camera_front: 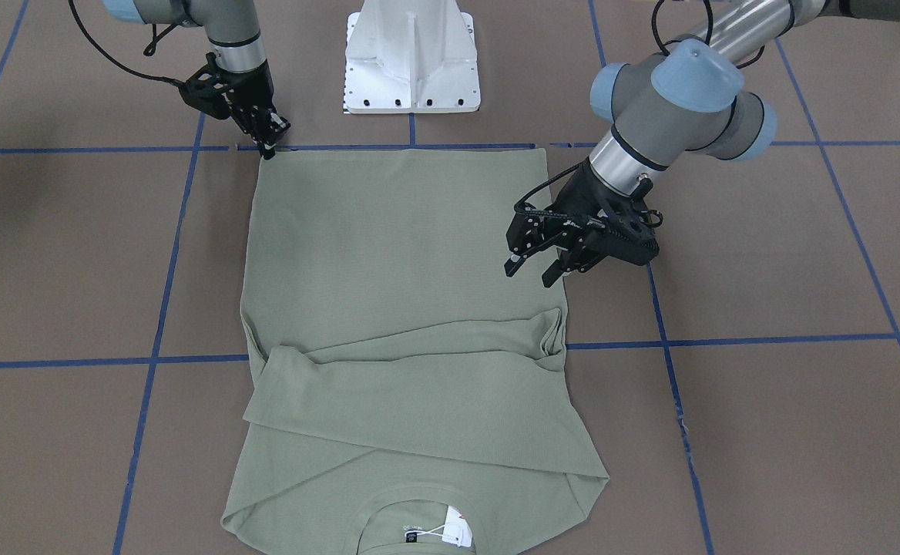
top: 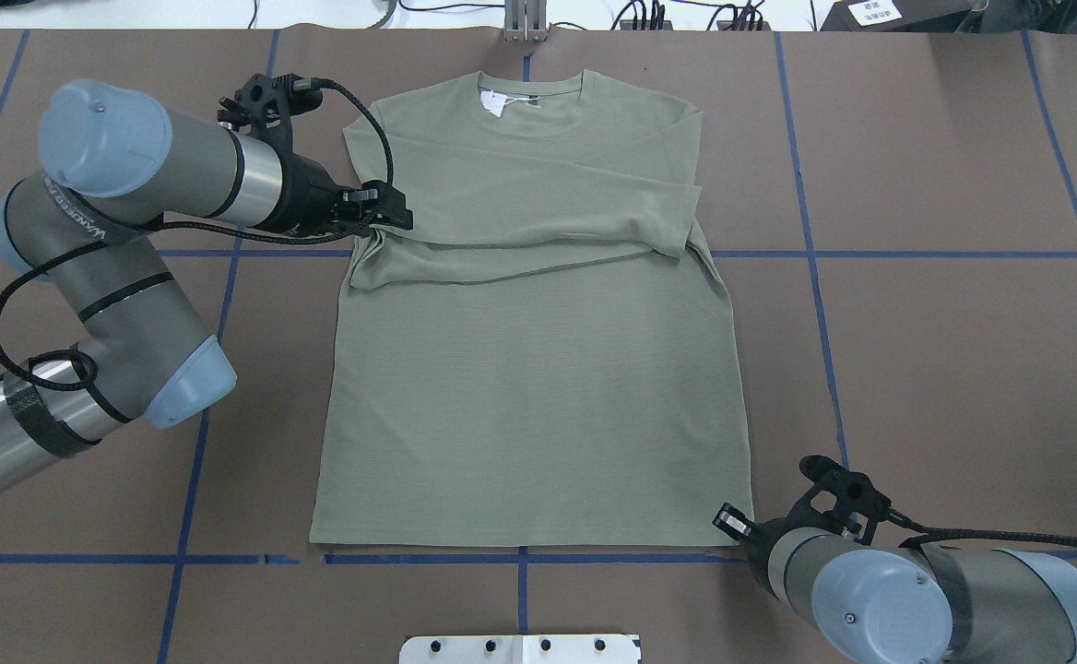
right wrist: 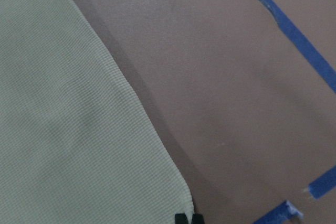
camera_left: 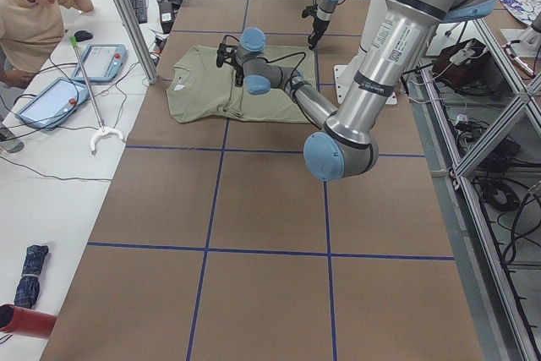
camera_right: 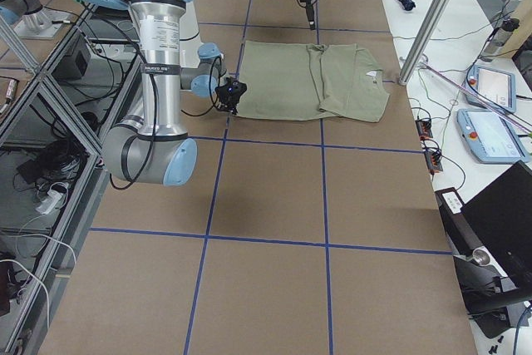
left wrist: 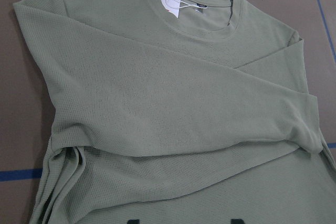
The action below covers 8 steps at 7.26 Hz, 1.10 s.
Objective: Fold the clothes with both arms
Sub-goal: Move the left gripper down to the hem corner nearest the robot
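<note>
Well, the green shirt point(camera_front: 396, 247) lies flat on the brown counter point(camera_front: 789, 254), in the middle of the front view. Closest, at the bottom edge, its round neck is cut off by the frame, and only part of the white tag point(camera_front: 458, 532) shows. A bit higher up, the sleeves point(camera_front: 419, 385) are folded across the chest, so the chest under them is hidden. Next, at the middle right, the left arm point(camera_front: 681, 100) hangs over the shirt's side edge. Its jaws are wide apart and hold nothing. Farther back, at the upper left, the right arm point(camera_front: 226, 31) points down at a corner of the shirt's bottom hem. Its jaws are close together right at that corner. The wrist view shows only their tips, and I cannot tell if any cloth is between them. Farthest, at the top middle, stands the white base point(camera_front: 411, 69), cut off at the top.
</note>
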Each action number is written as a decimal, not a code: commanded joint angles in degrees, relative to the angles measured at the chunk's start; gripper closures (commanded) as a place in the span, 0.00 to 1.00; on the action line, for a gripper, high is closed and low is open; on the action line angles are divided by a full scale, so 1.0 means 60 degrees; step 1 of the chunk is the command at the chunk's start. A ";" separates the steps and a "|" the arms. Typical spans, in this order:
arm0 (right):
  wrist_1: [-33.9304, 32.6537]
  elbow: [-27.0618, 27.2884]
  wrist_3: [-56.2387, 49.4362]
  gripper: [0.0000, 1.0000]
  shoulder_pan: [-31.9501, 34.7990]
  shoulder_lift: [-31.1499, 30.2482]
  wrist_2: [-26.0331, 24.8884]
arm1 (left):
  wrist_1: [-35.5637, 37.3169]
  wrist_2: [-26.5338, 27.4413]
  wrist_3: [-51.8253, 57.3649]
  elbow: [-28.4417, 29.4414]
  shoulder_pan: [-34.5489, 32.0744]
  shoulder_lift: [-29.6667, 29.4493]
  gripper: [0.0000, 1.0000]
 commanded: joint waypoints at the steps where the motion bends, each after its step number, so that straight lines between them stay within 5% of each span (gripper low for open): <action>1: 0.0000 0.0302 -0.0015 1.00 0.0027 -0.0015 0.0024 | 0.0055 0.0021 -0.1659 -0.0440 0.0182 0.0240 0.34; 4: -0.0014 0.0598 0.0014 1.00 0.0041 -0.0176 0.0097 | 0.0463 0.3061 -0.3381 -0.2709 0.3281 0.2578 0.34; 8: -0.0014 0.0642 0.0015 1.00 0.0041 -0.0162 0.0083 | 0.3639 0.4254 -0.4713 -0.3682 0.5643 0.3406 0.35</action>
